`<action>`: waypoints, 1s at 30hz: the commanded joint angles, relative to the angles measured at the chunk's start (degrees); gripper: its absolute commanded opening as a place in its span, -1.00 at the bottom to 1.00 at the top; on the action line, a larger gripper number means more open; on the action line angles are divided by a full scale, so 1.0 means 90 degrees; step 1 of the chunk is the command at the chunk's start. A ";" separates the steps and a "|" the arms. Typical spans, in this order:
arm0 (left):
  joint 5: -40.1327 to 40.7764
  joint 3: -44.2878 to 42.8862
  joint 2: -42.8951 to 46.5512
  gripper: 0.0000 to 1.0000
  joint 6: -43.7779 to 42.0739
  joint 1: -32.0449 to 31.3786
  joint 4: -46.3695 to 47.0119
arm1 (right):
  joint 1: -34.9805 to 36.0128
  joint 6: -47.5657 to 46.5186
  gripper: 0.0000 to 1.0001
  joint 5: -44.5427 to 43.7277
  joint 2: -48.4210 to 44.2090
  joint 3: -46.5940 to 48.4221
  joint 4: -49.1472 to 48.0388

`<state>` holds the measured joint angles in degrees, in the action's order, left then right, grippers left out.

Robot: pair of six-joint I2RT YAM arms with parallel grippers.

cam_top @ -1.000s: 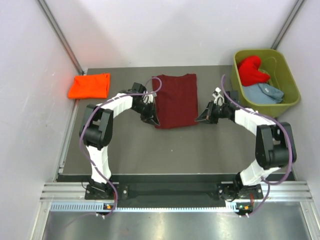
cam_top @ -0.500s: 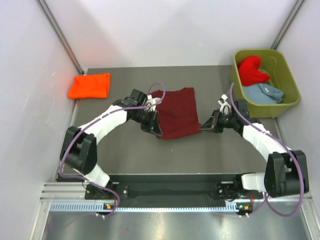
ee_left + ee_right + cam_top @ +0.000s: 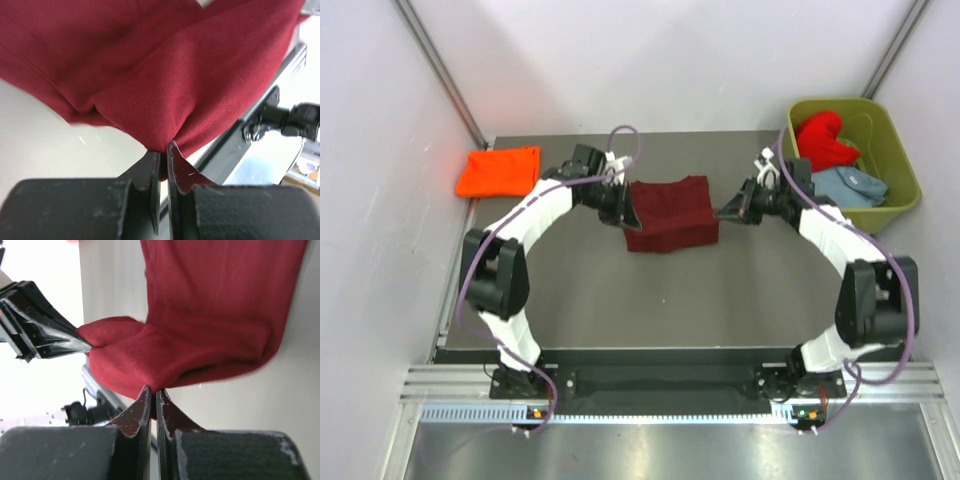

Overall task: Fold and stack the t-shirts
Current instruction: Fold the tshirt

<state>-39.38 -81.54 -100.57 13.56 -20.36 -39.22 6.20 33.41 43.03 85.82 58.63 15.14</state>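
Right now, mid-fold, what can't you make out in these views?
- Maroon shirt: lower layers are hidden under the folded-over cloth in the top view; both wrist views cut it off at the frame edges.
- Red shirt and grey-blue shirt: bunched in the tub; anything under them is hidden.
- Orange shirt: fold layers too small to tell, top view.
- Left gripper, right gripper: how much cloth each pinches is hidden between the fingers.

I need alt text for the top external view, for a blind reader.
The left gripper and right gripper each pinch one side of a dark maroon t-shirt, partly folded on the table. A folded orange t-shirt lies far left; a green tub far right holds a red t-shirt and a grey-blue t-shirt.
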 commanded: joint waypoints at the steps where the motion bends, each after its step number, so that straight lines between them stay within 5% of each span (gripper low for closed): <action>1: -0.0117 -0.0773 -0.0765 -1.00 -0.0159 0.0250 -0.0027 | -0.0103 -0.0147 -1.00 -0.0210 0.0443 0.0837 -0.0363; 16: -0.0391 -0.3527 -0.2799 -1.00 0.0289 0.0797 0.0129 | 0.0053 -0.0285 -1.00 -0.0328 0.3051 0.3473 -0.0539; 30: -0.0391 -0.3479 -0.3492 -0.89 0.0602 0.0856 0.0549 | 0.0249 0.0184 -0.93 -0.0288 0.5132 0.5223 -0.1066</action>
<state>-42.52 -112.09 -131.74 17.93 -13.37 -37.43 7.46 33.98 40.34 131.33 100.99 10.13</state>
